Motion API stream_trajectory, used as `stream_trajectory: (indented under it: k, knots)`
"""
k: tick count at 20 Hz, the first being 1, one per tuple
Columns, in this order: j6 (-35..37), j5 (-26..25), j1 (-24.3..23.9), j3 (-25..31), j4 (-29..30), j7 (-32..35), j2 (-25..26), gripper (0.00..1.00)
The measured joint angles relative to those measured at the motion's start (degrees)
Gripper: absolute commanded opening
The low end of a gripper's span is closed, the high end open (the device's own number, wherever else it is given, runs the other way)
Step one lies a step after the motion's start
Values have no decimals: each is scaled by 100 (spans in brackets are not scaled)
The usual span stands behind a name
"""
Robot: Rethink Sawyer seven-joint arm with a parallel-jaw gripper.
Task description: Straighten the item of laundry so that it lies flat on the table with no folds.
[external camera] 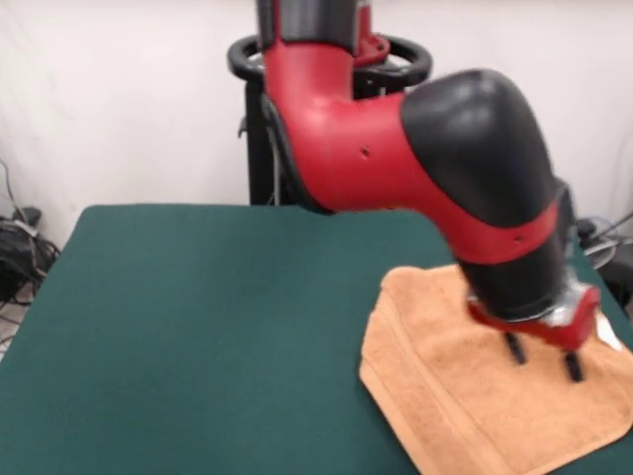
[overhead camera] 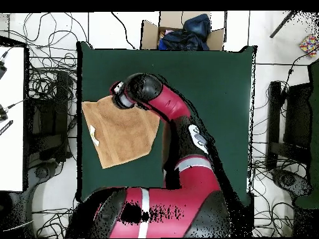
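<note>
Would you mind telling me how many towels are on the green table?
1. The orange-tan towel lies at one side edge of the table, under the gripper; the arm hides part of it.

No text, brand, number or sign could be read anywhere in either view. The small white tag (overhead camera: 93, 131) at the towel (overhead camera: 121, 134) edge, just beside the gripper (external camera: 543, 357), showed no legible print, and the red and black arm (external camera: 415, 148) above the gripper bore no readable marking.
</note>
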Motion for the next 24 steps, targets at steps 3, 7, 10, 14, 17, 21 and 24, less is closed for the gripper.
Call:
stream_trajectory:
  k: [3,7,10,14,17,21,24]
  knots:
    - [-2,-145,90,-462,-373,28,66,100]
    - [0,-243,94,-924,-884,61,226,100]
    - [1,-274,66,-1255,-1330,63,434,100]
    - [2,-281,115,-1558,-1582,74,584,100]
    - [4,-291,237,-1835,-1731,144,712,100]
    - [3,-289,450,-2050,-1896,355,898,100]
    - [4,-286,563,-2093,-1956,491,996,100]
